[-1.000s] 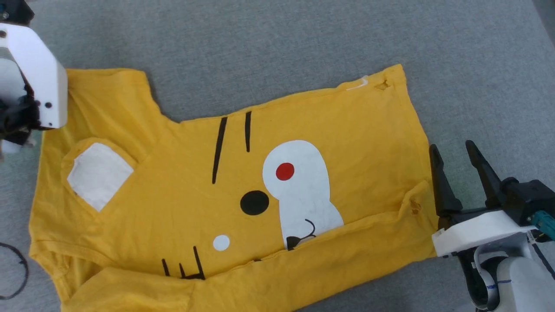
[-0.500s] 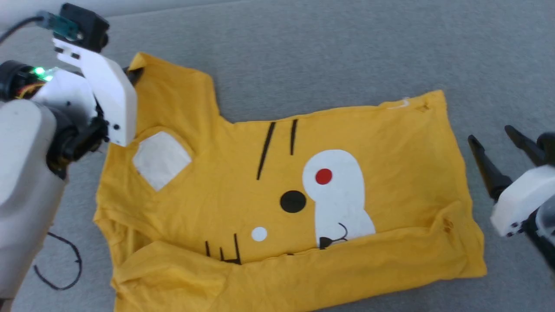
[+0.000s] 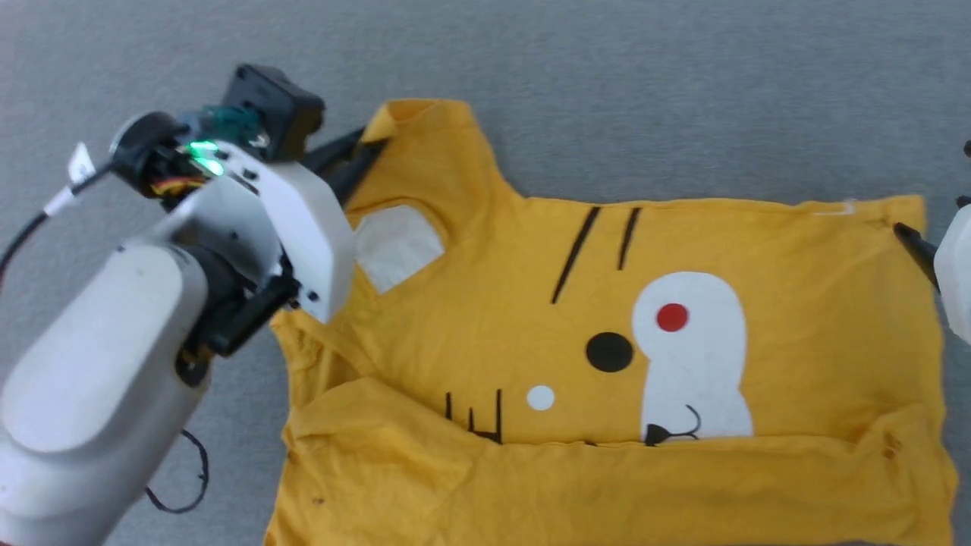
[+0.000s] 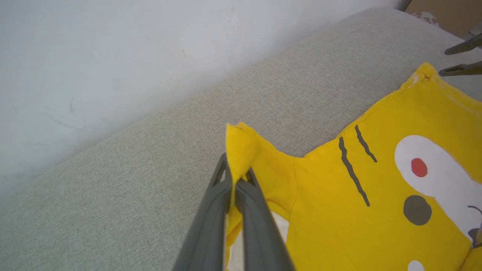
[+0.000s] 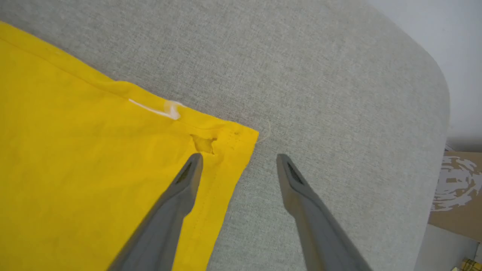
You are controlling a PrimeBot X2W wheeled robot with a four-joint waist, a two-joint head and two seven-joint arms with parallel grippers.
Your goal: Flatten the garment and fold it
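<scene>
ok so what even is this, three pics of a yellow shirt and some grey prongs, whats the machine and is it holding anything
It is a two-armed robot folding a T-shirt, photographed at one moment by three cameras. The wide picture comes from its head, looking down at the yellow T-shirt spread face up on a grey cushioned surface, its near edge folded over. The other two come from cameras on each wrist, looking along that arm's two dark fingers. The left gripper is shut, pinching the tip of a sleeve. The right gripper is open and holds nothing; one finger is over the shirt's far corner, the other over bare surface.

A grey fabric surface (image 3: 683, 91) meets a white wall (image 4: 94, 56), with brown cardboard (image 5: 457, 195) past its edge.
</scene>
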